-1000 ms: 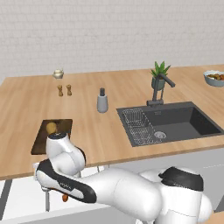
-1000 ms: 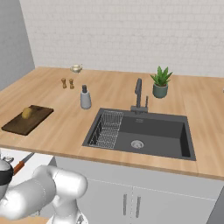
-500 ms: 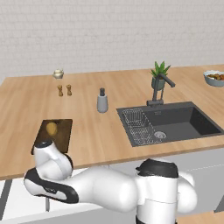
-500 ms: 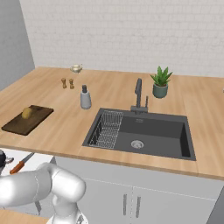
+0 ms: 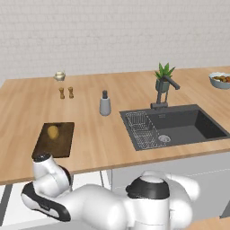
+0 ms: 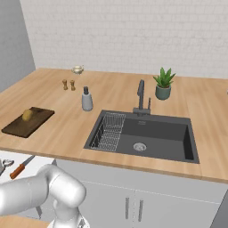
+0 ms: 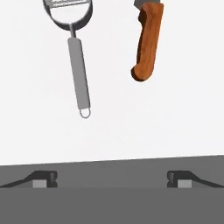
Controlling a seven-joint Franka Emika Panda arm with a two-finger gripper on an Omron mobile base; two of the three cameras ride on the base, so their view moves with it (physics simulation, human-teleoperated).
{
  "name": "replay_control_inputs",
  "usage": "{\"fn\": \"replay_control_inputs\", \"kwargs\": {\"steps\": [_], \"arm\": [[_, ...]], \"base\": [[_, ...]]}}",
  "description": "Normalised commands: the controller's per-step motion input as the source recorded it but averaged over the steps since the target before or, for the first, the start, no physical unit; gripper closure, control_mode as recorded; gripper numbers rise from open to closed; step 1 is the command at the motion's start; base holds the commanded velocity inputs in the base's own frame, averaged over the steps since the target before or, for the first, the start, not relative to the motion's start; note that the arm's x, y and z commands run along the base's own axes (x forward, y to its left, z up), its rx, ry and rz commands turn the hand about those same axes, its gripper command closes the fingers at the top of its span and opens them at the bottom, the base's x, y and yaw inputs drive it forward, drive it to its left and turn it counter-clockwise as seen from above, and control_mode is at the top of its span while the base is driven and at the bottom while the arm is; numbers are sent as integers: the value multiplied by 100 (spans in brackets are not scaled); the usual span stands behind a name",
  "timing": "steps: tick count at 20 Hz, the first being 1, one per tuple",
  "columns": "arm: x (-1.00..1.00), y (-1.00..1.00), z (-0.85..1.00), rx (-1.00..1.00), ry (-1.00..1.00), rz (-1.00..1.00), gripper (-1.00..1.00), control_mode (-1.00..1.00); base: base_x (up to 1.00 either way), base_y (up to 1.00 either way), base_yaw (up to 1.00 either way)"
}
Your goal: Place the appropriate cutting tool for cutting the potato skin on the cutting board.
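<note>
The grey metal peeler (image 7: 78, 65) lies on the white floor of an open drawer (image 7: 175, 122), rounded head at the top of the hand view and slim handle pointing toward me. Beside it to the right lies a knife with an orange-brown handle (image 7: 148, 43). My gripper (image 7: 112, 179) hovers above them, open, fingers wide apart with nothing between them, short of the peeler's handle end. The dark brown cutting board (image 5: 56, 139) rests on the counter above with the yellowish potato (image 5: 53, 131) on it; board (image 6: 27, 121) and potato (image 6: 28, 115) lie left of the sink.
The drawer with the knife (image 6: 21, 167) and the peeler head (image 6: 4, 164) sticks out under the counter's front edge. On the counter stand a soap bottle (image 5: 105, 104), two shakers (image 5: 66, 93), a faucet (image 5: 161, 92), a plant (image 5: 162, 77) and the sink (image 5: 175, 128).
My arm has swung lower and further left, below the counter's front edge toward the drawer. The board, potato and counter items have not moved.
</note>
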Motion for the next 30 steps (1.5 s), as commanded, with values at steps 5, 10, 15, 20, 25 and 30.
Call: {"fn": "replay_control_inputs", "kwargs": {"steps": [5,10,15,20,25,30], "arm": [[-4,0,-33,0,0,18,-100,-100],[0,0,-34,0,0,16,-100,-100],[0,0,-27,0,0,15,-100,-100],[-9,0,-15,0,0,11,-100,-100],[-42,0,0,0,1,4,-100,-100],[-58,0,0,0,4,0,-100,-100]], "base": [[0,0,0],[0,0,0],[0,0,0],[0,0,0],[0,0,0],[0,0,0]]}}
